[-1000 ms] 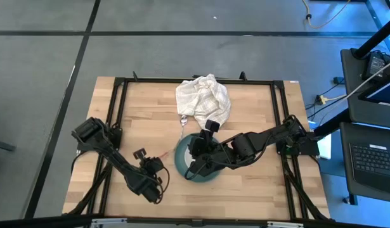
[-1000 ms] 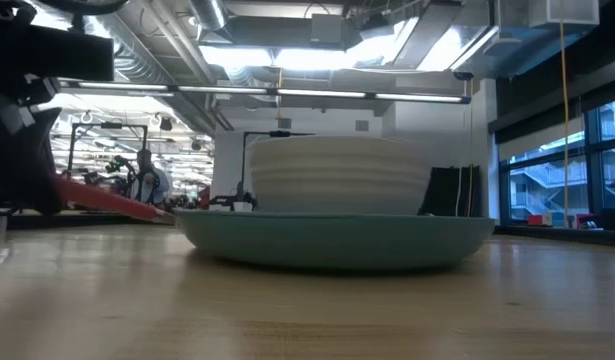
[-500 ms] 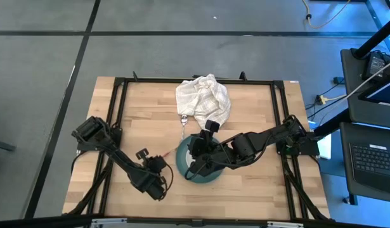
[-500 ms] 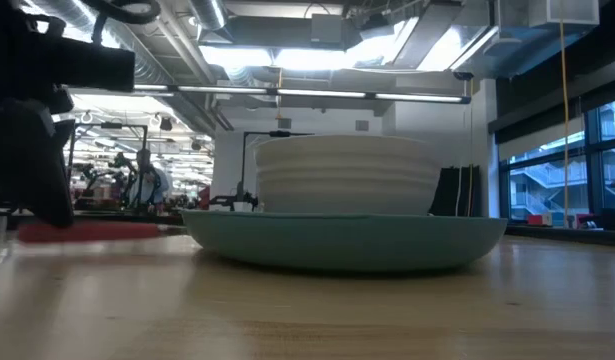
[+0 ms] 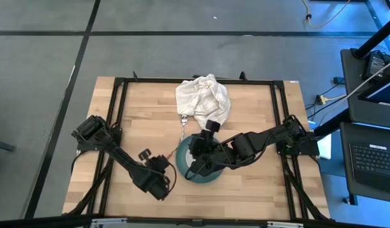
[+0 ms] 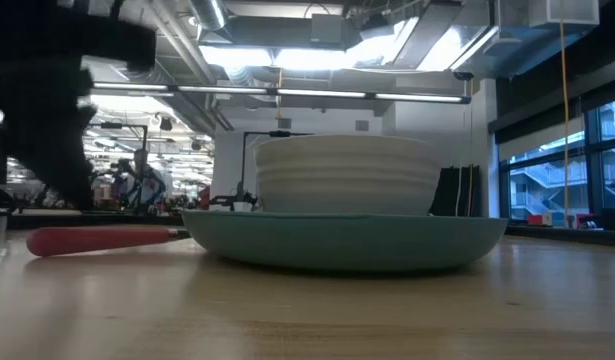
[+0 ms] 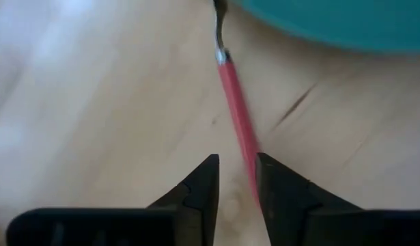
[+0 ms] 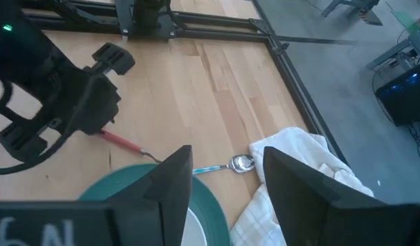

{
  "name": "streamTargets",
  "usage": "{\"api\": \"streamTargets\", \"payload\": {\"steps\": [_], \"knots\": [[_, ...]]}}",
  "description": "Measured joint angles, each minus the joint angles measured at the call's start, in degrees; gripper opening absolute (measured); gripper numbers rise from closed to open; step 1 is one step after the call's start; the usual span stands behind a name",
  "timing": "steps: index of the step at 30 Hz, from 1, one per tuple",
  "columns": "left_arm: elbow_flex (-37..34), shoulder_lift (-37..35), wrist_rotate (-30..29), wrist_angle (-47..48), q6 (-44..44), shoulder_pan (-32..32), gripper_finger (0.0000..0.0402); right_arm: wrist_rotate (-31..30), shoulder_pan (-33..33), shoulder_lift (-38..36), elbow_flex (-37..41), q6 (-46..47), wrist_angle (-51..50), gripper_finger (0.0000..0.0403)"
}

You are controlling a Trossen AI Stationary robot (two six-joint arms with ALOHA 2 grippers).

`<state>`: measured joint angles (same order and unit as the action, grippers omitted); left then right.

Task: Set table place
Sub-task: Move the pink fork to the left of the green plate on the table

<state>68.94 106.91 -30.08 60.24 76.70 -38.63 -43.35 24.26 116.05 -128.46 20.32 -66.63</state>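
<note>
A round teal plate (image 6: pixel 347 240) rests on the wooden table (image 5: pixel 137 107) with a white bowl (image 6: pixel 342 175) standing in it. A red-handled fork (image 6: pixel 97 240) lies flat on the table just left of the plate, its metal end toward the plate rim. My left gripper (image 7: pixel 235 164) is open above the fork's handle (image 7: pixel 233 102), clear of it in the low view. My right gripper (image 8: pixel 227 157) is open above the plate (image 5: pixel 181 161). A small metal spoon (image 5: pixel 182 120) lies beyond the plate, by the cloth.
A crumpled white checked cloth (image 5: pixel 204 98) lies at the table's far middle, with the spoon (image 8: pixel 240 162) at its near edge. Black frame rails run along the table's edges. Bare wood shows on the table's left and right parts.
My left gripper has opened and moved a little toward the plate. The fork hung tilted in it, came level, and now lies on the table by the plate's left rim. The gripper has let go and risen off it.
</note>
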Motion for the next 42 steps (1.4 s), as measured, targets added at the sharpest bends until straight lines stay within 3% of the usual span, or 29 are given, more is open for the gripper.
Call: {"api": "streamTargets", "payload": {"steps": [7,10,17,20,26,33,42], "knots": [[8.5,-0.1,-4.1,17.6,-0.8,0.6,0.0080,0.0,0.0,0.0,0.0,5.0,-4.4,0.0181],[9.5,-0.1,-4.2,20.8,-0.9,2.2,0.0080,0.8,0.0,0.0,0.0,7.0,-5.0,0.0181],[8.7,-0.1,-2.0,15.6,-9.9,7.8,0.0080,8.9,0.2,0.0,1.3,13.2,-5.8,0.0181],[7.7,-0.1,-1.8,15.2,-12.4,11.5,0.0080,9.2,1.1,0.1,2.9,16.9,-6.6,0.0181],[3.3,-0.1,4.8,8.6,-20.6,17.7,0.0080,10.7,4.2,0.1,6.3,26.4,-7.7,0.0181],[2.0,-2.2,5.2,7.5,-22.0,20.6,0.0080,10.6,8.7,0.1,9.1,37.2,-8.9,0.0181],[2.0,-11.8,7.6,1.3,-26.3,20.5,0.0080,10.5,10.9,0.1,11.8,44.0,-10.1,0.0181]]}}
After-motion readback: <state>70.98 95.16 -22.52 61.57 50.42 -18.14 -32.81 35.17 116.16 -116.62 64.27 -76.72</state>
